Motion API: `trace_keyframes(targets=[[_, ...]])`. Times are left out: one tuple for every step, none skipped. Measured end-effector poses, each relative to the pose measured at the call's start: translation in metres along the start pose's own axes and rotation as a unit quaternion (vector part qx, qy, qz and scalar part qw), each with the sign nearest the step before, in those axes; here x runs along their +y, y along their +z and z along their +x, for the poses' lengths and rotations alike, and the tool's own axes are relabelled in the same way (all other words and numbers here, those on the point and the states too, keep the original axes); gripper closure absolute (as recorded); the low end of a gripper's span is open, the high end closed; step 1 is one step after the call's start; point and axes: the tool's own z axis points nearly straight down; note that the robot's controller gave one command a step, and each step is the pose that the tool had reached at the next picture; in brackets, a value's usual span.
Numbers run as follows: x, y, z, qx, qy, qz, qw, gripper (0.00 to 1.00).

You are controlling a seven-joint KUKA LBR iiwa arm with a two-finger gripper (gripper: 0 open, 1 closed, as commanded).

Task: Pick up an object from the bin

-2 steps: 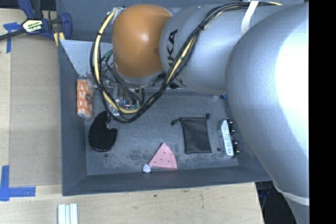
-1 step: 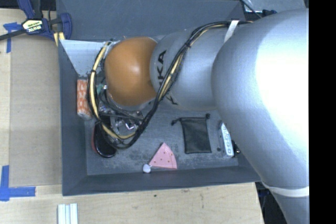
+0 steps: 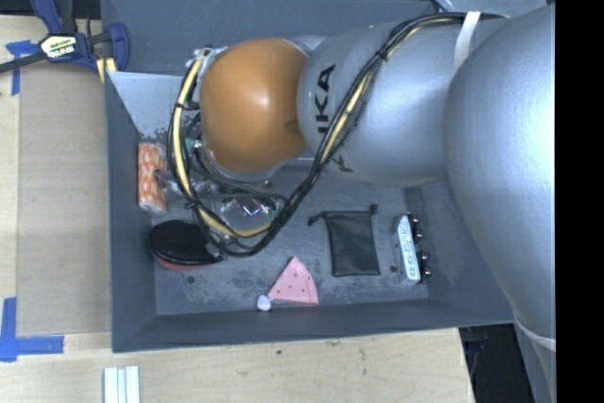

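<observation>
Showing "KA" lettering on arm [image 3: 406,132], over grey bin [image 3: 132,297].

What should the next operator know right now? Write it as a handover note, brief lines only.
End effector: low in the left half of the bin, under the orange wrist cover; whether it is open or shut cannot be told, and no thing is seen held.
Nearest things: black oval disc just below-left of it, orange patterned packet by the left wall.
Farther off: pink triangular piece at the lower edge, black square pouch, white strip with dark buttons to the right.
Done: arm is down in the bin.
Left: grasp one thing and lift it out.
</observation>
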Motion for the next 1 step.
trace_keyframes(targets=[[-0.0020, 0.0391, 0.0020, 0.0052, -0.105, 0.000, 0.9944, 0.00]])
